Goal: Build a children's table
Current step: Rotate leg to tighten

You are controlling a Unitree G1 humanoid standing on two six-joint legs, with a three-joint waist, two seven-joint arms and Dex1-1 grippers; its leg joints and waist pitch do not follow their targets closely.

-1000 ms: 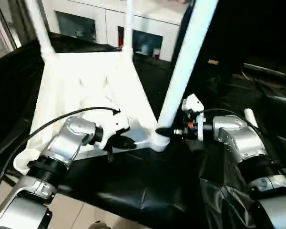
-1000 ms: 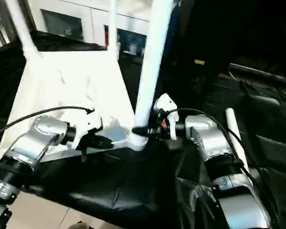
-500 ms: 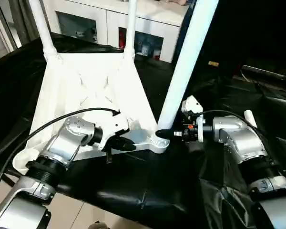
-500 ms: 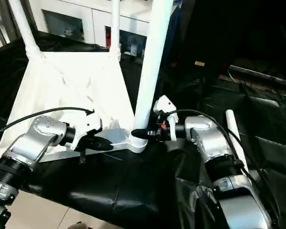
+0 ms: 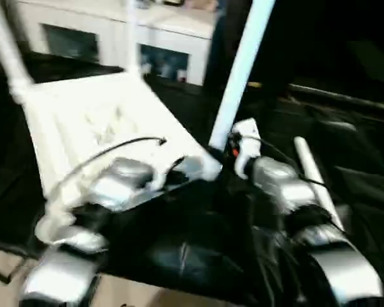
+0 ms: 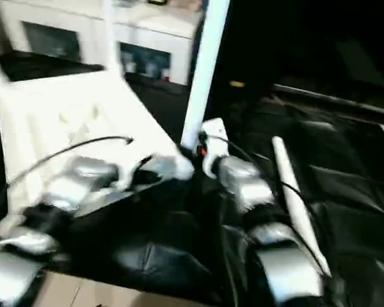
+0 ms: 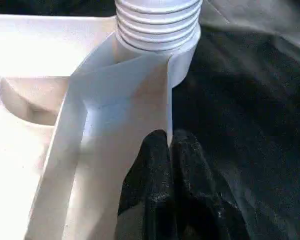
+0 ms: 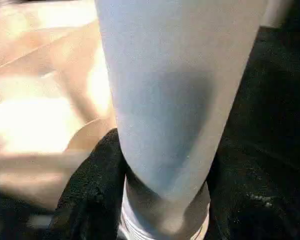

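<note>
Both grippers clamped: left gripper (image 7: 169,150) pinching tabletop rim (image 7: 140,100), right gripper (image 8: 162,165) around leg (image 8: 165,100)

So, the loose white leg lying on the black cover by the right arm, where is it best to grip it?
Probably at mid-length of the loose leg, coming from above with fingers across it. It lies flat on the black cover, long and tapered, so a middle grip should balance it.

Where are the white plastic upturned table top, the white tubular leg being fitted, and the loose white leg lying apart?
white plastic table top (image 5: 83,115), left eye view, ribbed underside.
fitted white tubular leg (image 8: 160,100), right wrist view, shaft.
loose white leg (image 6: 294,198), right eye view, mid-shaft.
</note>
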